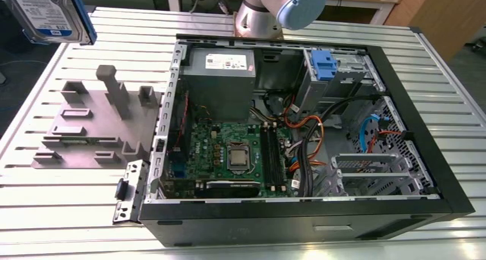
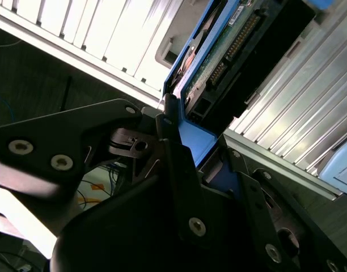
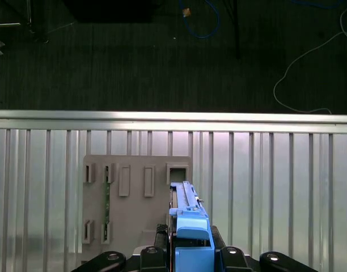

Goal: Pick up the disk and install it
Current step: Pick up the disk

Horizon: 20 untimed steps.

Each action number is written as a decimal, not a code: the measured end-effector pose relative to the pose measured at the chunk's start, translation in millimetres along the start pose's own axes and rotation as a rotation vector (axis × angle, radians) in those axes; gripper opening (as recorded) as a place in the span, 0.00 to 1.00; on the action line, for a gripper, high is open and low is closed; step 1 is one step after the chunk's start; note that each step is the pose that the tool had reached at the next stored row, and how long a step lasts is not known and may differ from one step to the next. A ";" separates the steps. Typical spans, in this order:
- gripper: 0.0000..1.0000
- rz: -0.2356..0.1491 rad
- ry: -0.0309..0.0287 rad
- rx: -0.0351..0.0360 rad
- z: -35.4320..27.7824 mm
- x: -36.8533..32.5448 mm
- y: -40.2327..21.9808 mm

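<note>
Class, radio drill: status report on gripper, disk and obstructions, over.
Gripper shut on the disk, at its blue rail. Disk held clear above the grey fixture. Nothing touching it; computer case stands open.

The case (image 1: 304, 220) lies open on the table (image 1: 456, 100), toward the exterior view's right. The rack (image 1: 83, 129) sits on the table just beside it, on the exterior view's left. My arm (image 1: 274, 9) stands behind the case. Inside, the supply (image 1: 220, 72) fills the far corner nearest the rack, with the board (image 1: 227, 152) in front of it. The bay (image 1: 342, 72) is at the far right with the clip (image 1: 324, 64) on it, and cables (image 1: 304, 129) run between bay and board. The disk (image 1: 45, 12) hangs in my claw (image 3: 191, 249), over the rack's side of the table.
</note>
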<state>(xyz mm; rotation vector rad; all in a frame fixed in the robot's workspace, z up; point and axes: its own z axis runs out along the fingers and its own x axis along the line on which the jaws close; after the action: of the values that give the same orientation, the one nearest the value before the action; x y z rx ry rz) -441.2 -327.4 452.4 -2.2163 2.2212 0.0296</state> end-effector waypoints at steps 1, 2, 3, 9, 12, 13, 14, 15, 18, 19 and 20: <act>0.36 0.000 0.0000 0.0000 -0.3 0.0 0.0; 0.36 0.000 0.0000 0.0000 -0.7 0.0 0.0; 0.36 0.000 0.0000 0.0000 -1.0 0.0 0.0; 0.36 0.000 0.0000 0.0000 -3.1 0.0 0.0; 0.36 0.000 0.0000 0.0001 -4.2 -0.1 0.0; 0.36 0.000 0.0000 0.0001 -4.5 -0.1 0.1; 0.36 0.000 0.0000 0.0001 -4.9 -0.1 0.0; 0.36 0.000 0.0000 0.0000 -5.2 -0.1 0.1; 0.36 0.000 0.0000 0.0000 -6.3 -0.1 0.1; 0.36 0.000 0.0000 0.0001 -6.6 -0.1 0.1; 0.36 0.000 0.0000 0.0000 -7.0 -0.1 0.1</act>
<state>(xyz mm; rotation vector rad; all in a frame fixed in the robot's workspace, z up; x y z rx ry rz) -441.2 -327.4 459.4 -2.2163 2.2212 0.0296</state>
